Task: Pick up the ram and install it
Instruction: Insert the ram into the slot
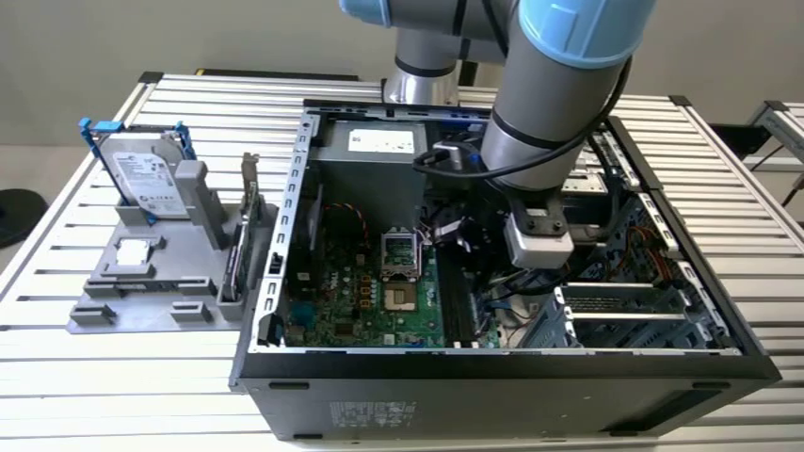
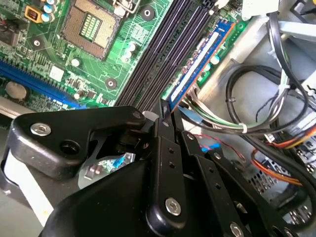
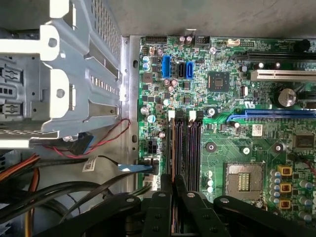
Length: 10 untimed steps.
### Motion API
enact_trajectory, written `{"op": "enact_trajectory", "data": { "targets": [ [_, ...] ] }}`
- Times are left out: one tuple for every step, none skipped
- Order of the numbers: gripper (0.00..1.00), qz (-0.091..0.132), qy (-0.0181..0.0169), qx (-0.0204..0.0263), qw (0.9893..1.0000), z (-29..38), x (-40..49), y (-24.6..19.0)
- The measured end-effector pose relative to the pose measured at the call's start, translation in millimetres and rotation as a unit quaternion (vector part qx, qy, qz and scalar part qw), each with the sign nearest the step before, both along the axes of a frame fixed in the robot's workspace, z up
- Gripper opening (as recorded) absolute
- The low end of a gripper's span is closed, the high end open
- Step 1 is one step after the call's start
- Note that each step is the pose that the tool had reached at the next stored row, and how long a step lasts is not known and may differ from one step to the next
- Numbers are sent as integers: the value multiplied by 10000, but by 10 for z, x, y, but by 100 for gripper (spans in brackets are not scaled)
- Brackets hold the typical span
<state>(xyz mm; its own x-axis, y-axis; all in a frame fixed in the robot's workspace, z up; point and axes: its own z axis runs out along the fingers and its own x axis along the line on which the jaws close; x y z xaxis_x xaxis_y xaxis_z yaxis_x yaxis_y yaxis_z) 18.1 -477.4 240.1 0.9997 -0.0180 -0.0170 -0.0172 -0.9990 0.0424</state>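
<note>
Exterior view: the arm reached into the open computer case point(image 1: 503, 363) on the slatted surface point(image 1: 75, 358), its hand point(image 1: 538, 273) low over the motherboard point(image 1: 364, 301), just beside the memory slots. Second wrist view: the hand point(image 2: 165, 116) was closed narrow on the ram point(image 2: 200, 61), which stood edge-down at the outermost slot point(image 2: 163, 54); seating it well probably called for keeping the stick parallel to that slot and pressing straight down. First wrist view: the hand point(image 3: 173, 185) sat over the same slots point(image 3: 185, 143); board markings and the ram's label could not be made out.
</note>
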Motion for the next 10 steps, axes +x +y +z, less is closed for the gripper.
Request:
{"op": "enact_trajectory", "data": {
  "targets": [
    [0, 0, 0, 1, 10000, -18, 0, 0],
    [0, 0, 0, 1, 10000, -31, -1, 0],
    [0, 0, 0, 0, 10000, -31, -1, 0],
    [0, 0, 1, 0, 10000, -32, -1, 0],
    [0, 0, 1, 0, 10000, -32, -1, 0],
    [0, 0, 2, 0, 10000, -32, -1, 0],
    [0, 0, 2, 0, 10000, -32, -1, 0],
    [0, 0, 1, 1, 10000, -35, -1, 0],
    [0, 0, 1, 3, 10000, -40, -1, 1],
    [0, 0, 1, 2, 10000, -46, -1, 1]
  ]
}}
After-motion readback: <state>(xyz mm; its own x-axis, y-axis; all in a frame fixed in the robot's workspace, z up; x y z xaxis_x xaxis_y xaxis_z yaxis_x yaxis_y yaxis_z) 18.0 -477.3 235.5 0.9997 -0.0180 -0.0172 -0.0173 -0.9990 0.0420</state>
